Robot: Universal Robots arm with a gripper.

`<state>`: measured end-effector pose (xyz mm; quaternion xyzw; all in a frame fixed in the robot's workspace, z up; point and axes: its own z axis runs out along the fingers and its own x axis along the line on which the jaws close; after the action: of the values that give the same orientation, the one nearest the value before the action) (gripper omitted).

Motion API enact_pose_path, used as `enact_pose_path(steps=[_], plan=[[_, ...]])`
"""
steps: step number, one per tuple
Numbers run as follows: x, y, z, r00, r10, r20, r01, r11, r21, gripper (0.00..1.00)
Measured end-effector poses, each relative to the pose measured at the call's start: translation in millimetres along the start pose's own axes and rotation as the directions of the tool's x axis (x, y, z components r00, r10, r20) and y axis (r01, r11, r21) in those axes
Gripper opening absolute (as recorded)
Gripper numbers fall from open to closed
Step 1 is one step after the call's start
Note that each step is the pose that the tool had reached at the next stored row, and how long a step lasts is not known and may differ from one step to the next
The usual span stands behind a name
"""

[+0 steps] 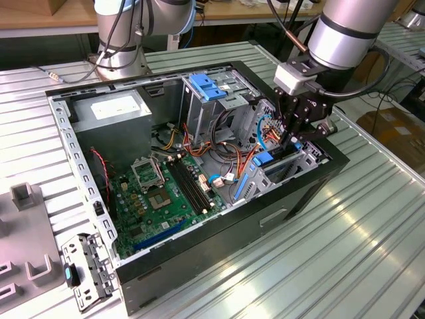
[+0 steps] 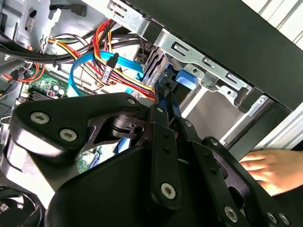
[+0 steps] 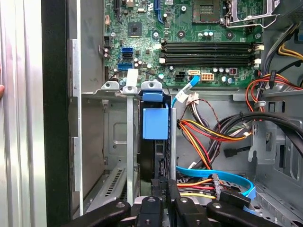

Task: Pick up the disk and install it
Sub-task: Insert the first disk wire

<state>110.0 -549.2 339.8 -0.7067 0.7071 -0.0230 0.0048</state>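
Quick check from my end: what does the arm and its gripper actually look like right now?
The arm is a thick silver-grey tube, with black cables looping beside its wrist. A pale grey block sits below the wrist, and the gripper under it is matte black. In the second wrist view the gripper shows flat black linkage bars joined by silver screws and pins, narrowing to slim jaws.

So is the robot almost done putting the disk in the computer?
Nearly, it looks like. The disk, with its blue rails, already stands on edge inside the metal drive bay of the open computer case. The gripper is at the disk's end, fingers close around it. Whether the disk is pushed fully home cannot be told.
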Motion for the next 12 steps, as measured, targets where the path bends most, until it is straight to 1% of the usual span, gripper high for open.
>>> enact_pose_path(steps=[9,10,11,12], plan=[[0.0,0.0,0.0,1.0000,0.000,0.0011,0.000,1.0000,0.0001,0.18],[0.0,0.0,-0.9,1.0000,0.000,0.0007,0.000,1.0000,0.0000,0.18],[0.0,-0.1,-2.7,1.0000,0.000,0.0004,0.000,1.0000,0.0000,0.24],[0.2,-0.3,-6.9,1.0000,0.000,0.0003,0.000,1.0000,0.0000,0.24]])
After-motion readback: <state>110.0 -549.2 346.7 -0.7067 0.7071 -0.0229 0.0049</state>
